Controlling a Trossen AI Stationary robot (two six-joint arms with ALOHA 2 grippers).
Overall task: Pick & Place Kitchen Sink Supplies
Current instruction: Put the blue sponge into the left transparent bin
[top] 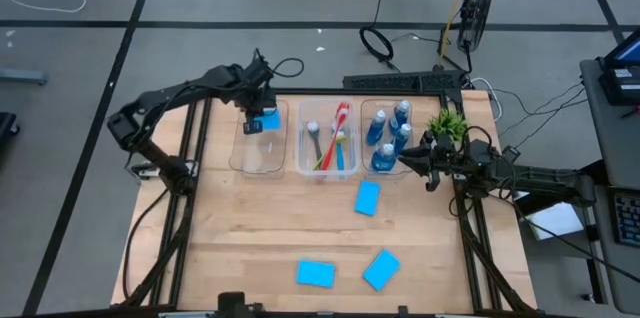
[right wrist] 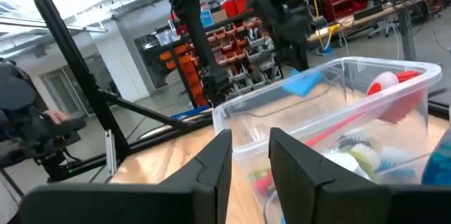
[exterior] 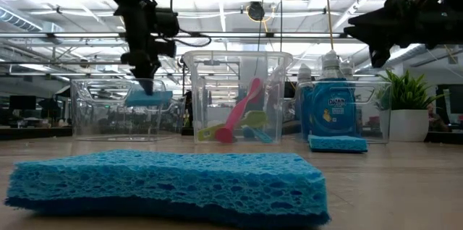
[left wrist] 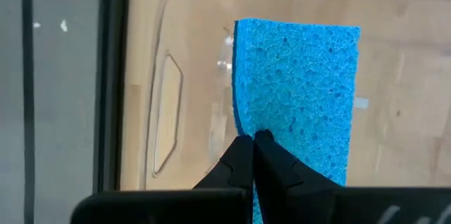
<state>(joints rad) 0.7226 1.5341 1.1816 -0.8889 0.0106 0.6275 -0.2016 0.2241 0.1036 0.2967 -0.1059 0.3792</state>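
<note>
left pincer (top: 262,118) is clamped on a blue sponge (top: 266,119) over the left bin (top: 262,154); right pincer (top: 408,159) is held slightly apart by the bottles (top: 392,130)

Two slim, matte black jointed arms carry looping black cables; the left gripper (top: 262,110) and right gripper (top: 412,162) have tapered, flat black fingers (right wrist: 211,164).

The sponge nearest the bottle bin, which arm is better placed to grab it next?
Probably the right. The right gripper hovers open and empty by the bottle bin, close to that sponge; the left gripper is shut on another sponge over the left bin.
</note>
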